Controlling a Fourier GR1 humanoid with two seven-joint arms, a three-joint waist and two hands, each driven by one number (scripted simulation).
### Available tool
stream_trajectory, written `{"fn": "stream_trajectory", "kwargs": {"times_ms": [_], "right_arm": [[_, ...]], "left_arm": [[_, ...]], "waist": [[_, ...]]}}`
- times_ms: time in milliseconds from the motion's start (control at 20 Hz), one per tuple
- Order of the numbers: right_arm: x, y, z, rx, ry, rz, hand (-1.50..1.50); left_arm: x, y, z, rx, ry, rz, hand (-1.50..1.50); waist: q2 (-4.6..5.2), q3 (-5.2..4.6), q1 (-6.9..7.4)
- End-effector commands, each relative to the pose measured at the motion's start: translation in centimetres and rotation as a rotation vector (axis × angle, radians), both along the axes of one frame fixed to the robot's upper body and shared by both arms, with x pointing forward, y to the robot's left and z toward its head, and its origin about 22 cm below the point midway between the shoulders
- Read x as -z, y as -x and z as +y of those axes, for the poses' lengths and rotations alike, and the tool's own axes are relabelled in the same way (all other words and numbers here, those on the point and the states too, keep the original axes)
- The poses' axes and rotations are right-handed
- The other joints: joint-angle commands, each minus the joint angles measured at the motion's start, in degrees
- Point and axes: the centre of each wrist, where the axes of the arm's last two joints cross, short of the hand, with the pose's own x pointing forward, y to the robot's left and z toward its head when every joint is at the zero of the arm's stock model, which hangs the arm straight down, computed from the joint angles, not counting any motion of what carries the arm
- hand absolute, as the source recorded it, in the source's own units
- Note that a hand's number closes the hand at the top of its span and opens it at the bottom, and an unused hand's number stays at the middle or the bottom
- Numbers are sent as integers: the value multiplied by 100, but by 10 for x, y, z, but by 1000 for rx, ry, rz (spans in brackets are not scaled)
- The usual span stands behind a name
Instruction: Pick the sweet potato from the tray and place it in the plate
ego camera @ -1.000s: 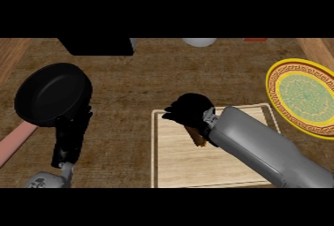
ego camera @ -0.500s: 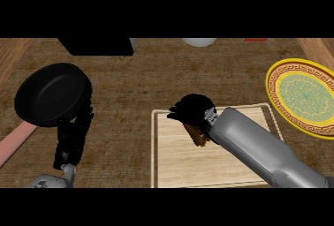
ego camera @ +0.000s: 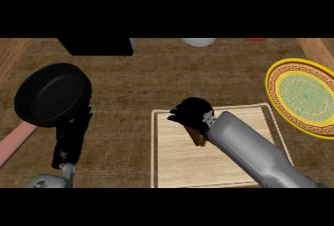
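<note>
Head view: right hand [ego camera: 190, 110] over sweet potato [ego camera: 197, 137] on tray [ego camera: 176, 170]; plate [ego camera: 305, 97] rightward, apart.

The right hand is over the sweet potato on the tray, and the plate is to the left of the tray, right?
Not quite: the plate sits to the right of the tray, not the left, as the head view shows. The right hand is over the sweet potato on the tray.

Dim, even light lies over the brown table [ego camera: 143, 84]; shadows are faint and soft (the yellow plate [ego camera: 303, 95] and the pale tray look bright).
</note>
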Motion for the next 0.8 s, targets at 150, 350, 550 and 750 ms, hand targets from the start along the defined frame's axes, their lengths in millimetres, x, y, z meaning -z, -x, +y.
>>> {"fn": "stream_trajectory", "kwargs": {"times_ms": [150, 350, 550, 750], "right_arm": [[8, -4, -5, -2, 4, 1, -150], [39, 6, -9, -123, 1, -19, 150], [10, -30, -8, -122, -34, -57, 150], [10, -21, -4, -136, -71, -133, 150]], "left_arm": [[-2, -6, 3, 1, -3, 6, 0], [-1, 8, -1, 5, 1, 1, 0], [-12, -3, -4, -13, 14, -13, 0], [2, 0, 4, 14, 3, -1, 0]], "waist": [[-3, 0, -8], [1, 2, 31], [7, 1, 35], [0, -1, -1]]}}
